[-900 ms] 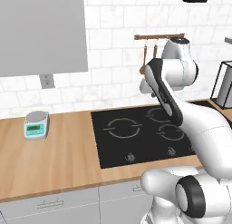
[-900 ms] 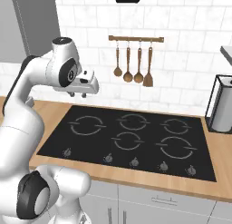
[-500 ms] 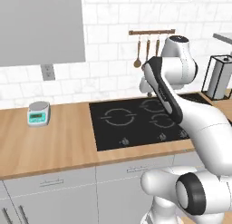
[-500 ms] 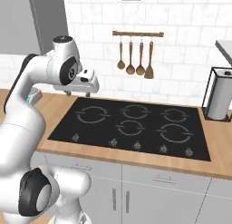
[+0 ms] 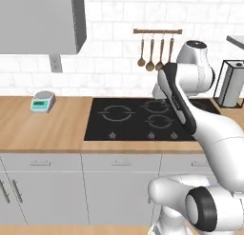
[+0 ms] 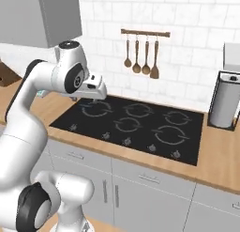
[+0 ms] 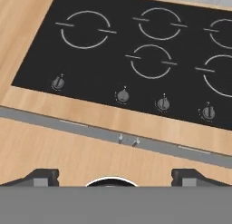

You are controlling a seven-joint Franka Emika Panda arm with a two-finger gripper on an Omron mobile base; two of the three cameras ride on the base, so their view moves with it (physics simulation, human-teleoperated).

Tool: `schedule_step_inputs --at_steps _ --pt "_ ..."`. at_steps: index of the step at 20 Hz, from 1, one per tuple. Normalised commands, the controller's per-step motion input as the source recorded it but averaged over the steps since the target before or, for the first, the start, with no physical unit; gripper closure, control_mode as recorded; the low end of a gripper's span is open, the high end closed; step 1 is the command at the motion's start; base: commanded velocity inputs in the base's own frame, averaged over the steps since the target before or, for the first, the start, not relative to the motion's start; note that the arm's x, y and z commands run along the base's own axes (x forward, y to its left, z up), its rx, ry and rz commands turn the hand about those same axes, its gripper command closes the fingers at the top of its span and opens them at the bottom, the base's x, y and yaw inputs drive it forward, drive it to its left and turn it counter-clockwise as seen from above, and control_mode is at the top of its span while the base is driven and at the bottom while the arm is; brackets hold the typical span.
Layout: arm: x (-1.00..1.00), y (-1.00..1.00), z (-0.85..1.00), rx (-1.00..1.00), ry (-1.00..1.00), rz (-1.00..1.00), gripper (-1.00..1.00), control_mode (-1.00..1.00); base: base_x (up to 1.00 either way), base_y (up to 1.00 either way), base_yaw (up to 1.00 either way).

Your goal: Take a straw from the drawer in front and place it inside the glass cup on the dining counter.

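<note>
Arm raised in front of the stove, the fetch not yet begun.

The two-finger gripper [image 7: 113,175] hangs with its dark tips wide apart and empty above the floor in front of the black glass cooktop [image 7: 149,60]. A light grey flat-fronted drawer [image 5: 121,163], probably the one wanted, sits shut at six o'clock below the cooktop. Opening, taking the straw and delivering it all remain.

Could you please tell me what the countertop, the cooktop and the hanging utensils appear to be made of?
The countertop looks like light wood with a matte finish, judging by its warm, faintly grained surface. The cooktop seems to be black glass, flat and smooth with printed burner rings. The hanging utensils look wooden, being uniformly brown; that is uncertain.
</note>
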Motion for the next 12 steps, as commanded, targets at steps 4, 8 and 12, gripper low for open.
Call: schedule_step_inputs --at_steps 4,8,12 --pt "0.00 0.00 0.00 0.00 0.00 0.00 -1.00 1.00 0.26 -0.65 0.62" --pt "0.00 0.00 0.00 0.00 0.00 0.00 -1.00 1.00 0.16 -0.51 0.66" --pt "0.00 0.00 0.00 0.00 0.00 0.00 -1.00 1.00 0.00 -0.65 0.65"
